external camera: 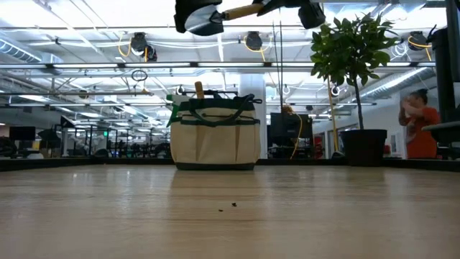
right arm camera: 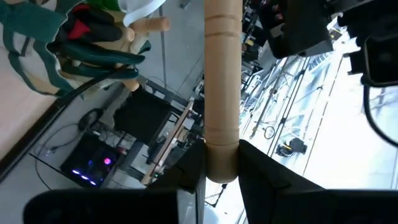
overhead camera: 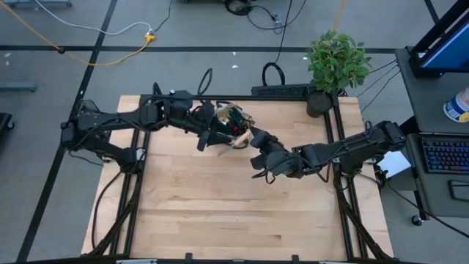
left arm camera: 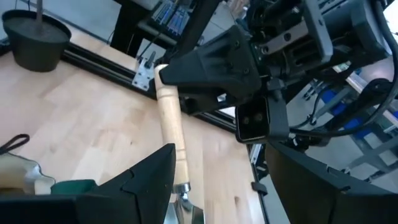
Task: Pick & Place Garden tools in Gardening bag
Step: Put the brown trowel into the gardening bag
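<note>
Clamped right end effector on trowel handle; left end effector spread apart around it. Best lowered blade-first, centred over gardening bag.

potted plant: table's far right corner | person: background | keyboard: side desk

Both arms meet mid-air, left gripper parted, right gripper (fingers clamped) opposite.

One camera looks straight down on the worktop, another level across it, two ride the wrists close-up; all share the gardening bag.
</note>
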`<action>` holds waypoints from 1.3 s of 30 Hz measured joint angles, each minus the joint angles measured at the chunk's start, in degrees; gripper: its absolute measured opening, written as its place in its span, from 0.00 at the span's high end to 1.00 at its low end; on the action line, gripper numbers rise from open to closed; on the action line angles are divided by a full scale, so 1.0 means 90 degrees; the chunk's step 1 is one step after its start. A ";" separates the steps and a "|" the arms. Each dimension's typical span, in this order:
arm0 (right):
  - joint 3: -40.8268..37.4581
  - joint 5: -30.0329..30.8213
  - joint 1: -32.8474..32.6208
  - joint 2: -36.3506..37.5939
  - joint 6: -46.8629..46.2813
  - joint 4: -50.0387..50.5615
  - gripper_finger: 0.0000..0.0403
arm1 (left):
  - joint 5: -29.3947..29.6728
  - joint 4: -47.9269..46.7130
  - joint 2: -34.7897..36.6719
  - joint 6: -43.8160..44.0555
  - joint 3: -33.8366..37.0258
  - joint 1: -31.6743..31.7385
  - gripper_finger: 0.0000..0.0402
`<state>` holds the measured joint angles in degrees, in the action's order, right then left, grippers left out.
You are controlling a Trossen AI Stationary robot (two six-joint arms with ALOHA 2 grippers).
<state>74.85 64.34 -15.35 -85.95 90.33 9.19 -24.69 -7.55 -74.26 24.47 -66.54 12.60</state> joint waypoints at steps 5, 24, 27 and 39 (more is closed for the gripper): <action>0.0000 -0.0106 0.0000 -0.0001 0.0284 -0.0013 0.86 | -0.0109 0.0208 -0.0150 0.0193 -0.0001 0.0000 0.36; -0.0015 -0.0852 -0.0056 -0.0218 0.0556 -0.0392 0.86 | -0.0476 0.0814 -0.1028 0.0823 -0.0001 -0.0043 0.36; -0.0003 -0.0846 -0.0053 -0.0186 0.0565 -0.0556 0.86 | -0.0429 0.0859 -0.1011 0.0821 -0.0001 -0.0063 0.36; -0.0005 -0.1186 -0.0040 -0.0226 0.0592 -0.0521 0.86 | -0.0405 0.0811 -0.1112 0.0831 -0.0002 -0.0169 0.37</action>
<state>74.81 53.66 -15.71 -87.99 95.66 4.50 -28.34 -0.25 -84.27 31.95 -66.57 11.08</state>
